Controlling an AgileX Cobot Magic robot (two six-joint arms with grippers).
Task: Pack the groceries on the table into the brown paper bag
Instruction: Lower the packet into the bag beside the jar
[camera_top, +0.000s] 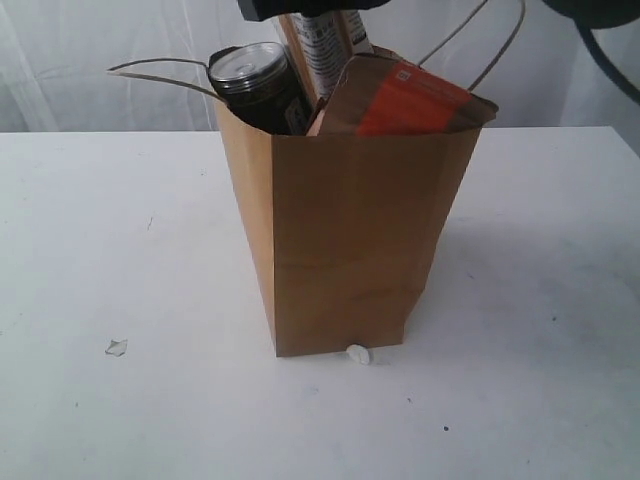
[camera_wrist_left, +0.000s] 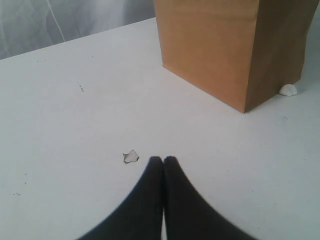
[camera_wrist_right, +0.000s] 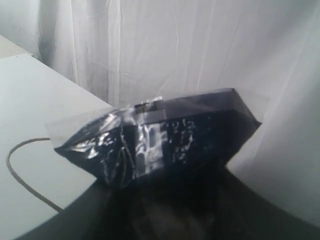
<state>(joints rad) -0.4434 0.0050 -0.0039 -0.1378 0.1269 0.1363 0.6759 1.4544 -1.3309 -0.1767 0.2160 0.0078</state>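
Note:
The brown paper bag stands upright mid-table. Out of its mouth stick the dark silver-lidded can at the left and the brown pouch with orange label at the right. Between them the long navy-tan packet stands upright, its lower end inside the bag. My right gripper is shut on its top end. In the right wrist view the glossy dark packet fills the space between the jaws. My left gripper is shut and empty, low over the table, well away from the bag.
A tiny clear wrapper scrap lies on the table just beside the left fingertips. A small white lump sits at the foot of the bag. The bag's string handles arch outward. White curtains hang behind.

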